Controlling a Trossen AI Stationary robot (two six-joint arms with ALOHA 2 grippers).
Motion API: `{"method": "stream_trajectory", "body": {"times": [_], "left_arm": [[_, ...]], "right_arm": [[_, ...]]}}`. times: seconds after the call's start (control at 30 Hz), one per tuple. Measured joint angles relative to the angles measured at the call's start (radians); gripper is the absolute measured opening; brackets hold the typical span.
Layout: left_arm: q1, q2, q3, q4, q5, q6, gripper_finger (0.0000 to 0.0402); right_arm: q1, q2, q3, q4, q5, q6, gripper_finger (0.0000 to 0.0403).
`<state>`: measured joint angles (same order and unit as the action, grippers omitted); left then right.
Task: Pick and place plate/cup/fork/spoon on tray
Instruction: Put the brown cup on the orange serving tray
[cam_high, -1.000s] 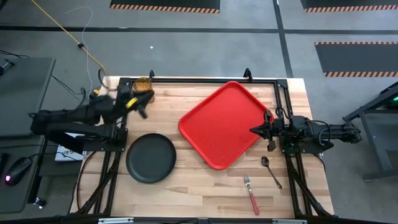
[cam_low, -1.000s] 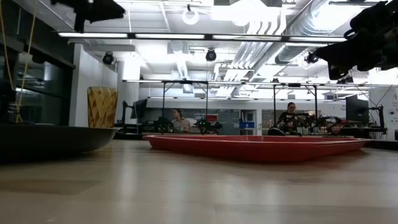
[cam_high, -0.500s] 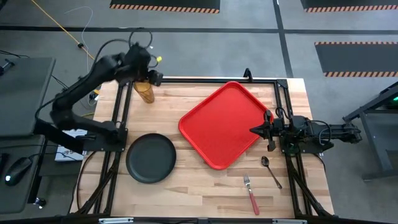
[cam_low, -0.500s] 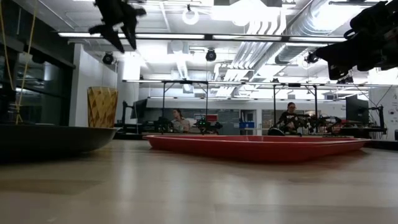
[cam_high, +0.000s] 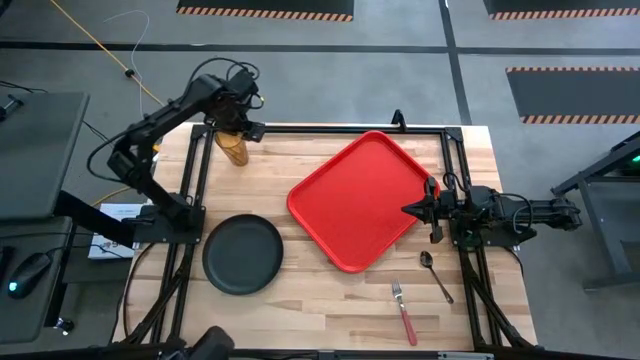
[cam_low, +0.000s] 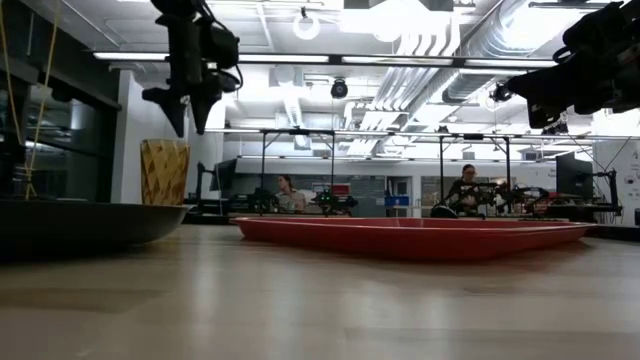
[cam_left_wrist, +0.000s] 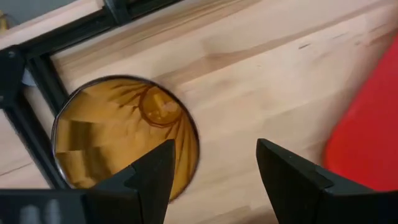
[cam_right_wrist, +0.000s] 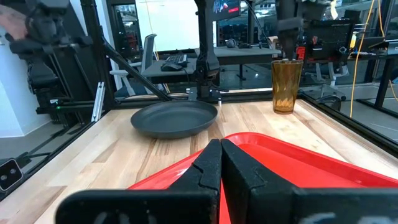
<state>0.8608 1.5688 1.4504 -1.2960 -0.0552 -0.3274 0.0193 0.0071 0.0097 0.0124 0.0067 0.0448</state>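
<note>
The amber cup (cam_high: 234, 148) stands upright at the table's far left corner. My left gripper (cam_high: 243, 127) hangs open over it, fingers pointing down, with their tips a little above the rim (cam_low: 165, 143) in the low view. In the left wrist view the cup (cam_left_wrist: 121, 140) sits to one side of the open gripper (cam_left_wrist: 216, 149). The dark plate (cam_high: 243, 255) lies flat near the left edge. The red tray (cam_high: 360, 200) lies mid-table. The spoon (cam_high: 435, 272) and the red-handled fork (cam_high: 403, 308) lie at the near right. My right gripper (cam_high: 408, 210) is shut by the tray's right rim.
Black frame rails (cam_high: 330, 128) run along the table's far and side edges, close behind the cup. Bare wood lies between the plate and the tray. People sit at benches (cam_low: 290, 195) in the room beyond the table.
My left arm has swung from the table's left edge toward the far left corner. It has turned its fingers downward, opened them, and come down over the cup. The cup and the other things have stayed where they were.
</note>
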Motion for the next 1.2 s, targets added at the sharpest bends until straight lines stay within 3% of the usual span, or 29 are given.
{"method": "stream_trajectory", "body": {"times": [0.13,0.47,0.6,0.7,0.77,0.83,1.0,1.2], "left_arm": [[0.005,0.012,-0.058,0.058,-0.059,-0.007,0.0215],[0.017,0.012,-0.215,0.176,-0.043,-0.038,0.0205],[0.01,0.012,-0.255,0.206,-0.044,-0.057,0.0155],[-0.008,0.012,-0.257,0.22,-0.04,-0.063,0.0088],[-0.028,0.012,-0.231,0.218,-0.025,-0.063,0.0034],[-0.058,0.012,-0.182,0.215,-0.005,-0.062,0.0012],[-0.195,0.012,0.039,0.17,-0.012,-0.008,0.0006],[-0.486,0.105,0.348,-0.01,-0.027,-0.012,0.0004]], "right_arm": [[0.0,0.0,0.0,0.0,0.0,0.0,0.0],[0.0,0.0,0.0,0.0,0.0,0.0,0.0],[0.0,0.0,0.0,0.0,0.0,0.0,0.0],[0.0,0.0,0.0,0.0,0.0,0.0,0.0],[0.0,0.0,0.0,0.0,0.0,0.0,0.0],[0.0,0.0,0.0,0.0,0.0,0.0,0.0],[0.0,0.0,0.0,0.0,0.0,0.0,0.0],[0.0,0.0,0.0,0.0,0.0,0.0,0.0]]}}
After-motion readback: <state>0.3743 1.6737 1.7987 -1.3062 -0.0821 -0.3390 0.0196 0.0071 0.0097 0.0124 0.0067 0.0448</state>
